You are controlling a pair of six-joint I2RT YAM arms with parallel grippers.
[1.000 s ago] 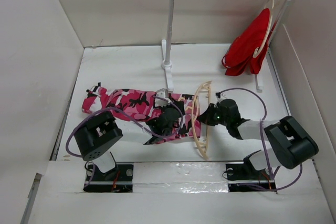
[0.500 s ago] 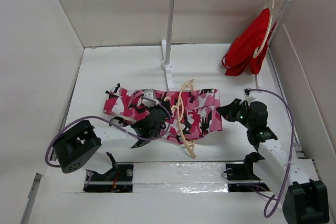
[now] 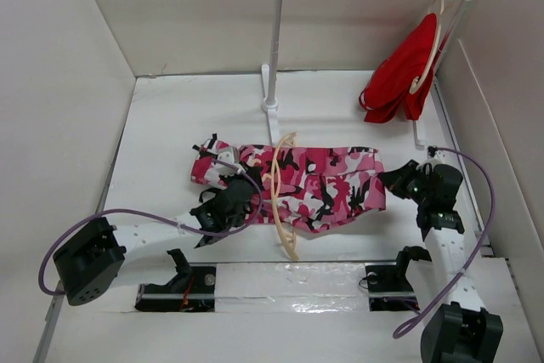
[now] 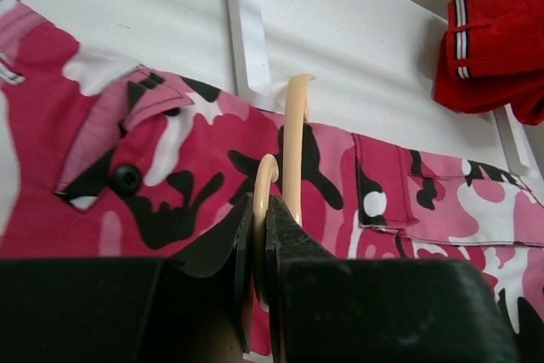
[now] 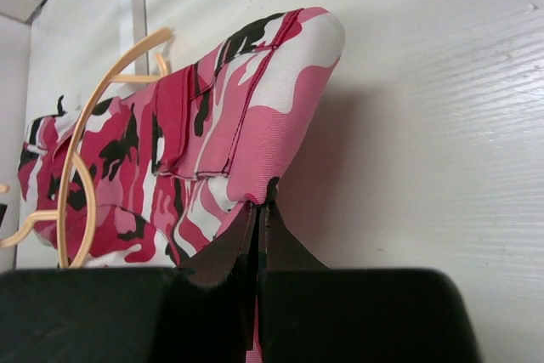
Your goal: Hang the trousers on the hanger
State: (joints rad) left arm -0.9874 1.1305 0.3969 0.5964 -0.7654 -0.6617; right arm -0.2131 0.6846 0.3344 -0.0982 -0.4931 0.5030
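The camouflage trousers (image 3: 331, 180) lie flat across the middle of the table. The pale wooden hanger (image 3: 279, 225) stands on edge across their left part, and the cloth seems to pass through it. My left gripper (image 3: 259, 191) is shut on the hanger's thin bar, as the left wrist view shows: gripper (image 4: 259, 210), hanger (image 4: 294, 142), trousers (image 4: 170, 167) behind. My right gripper (image 3: 387, 178) is shut on the trousers' right edge. In the right wrist view the gripper (image 5: 259, 208) pinches the cloth (image 5: 255, 108), which is lifted slightly, with the hanger (image 5: 93, 108) further left.
A white clothes rack (image 3: 274, 48) stands at the back, its foot (image 3: 272, 121) just behind the trousers. A red garment (image 3: 399, 78) hangs on another hanger at the rack's right end. White walls close in the table on the left, back and right.
My right gripper has pulled the trousers to the right. My left gripper has carried the hanger to the left, so it now crosses the trousers nearer their left end.
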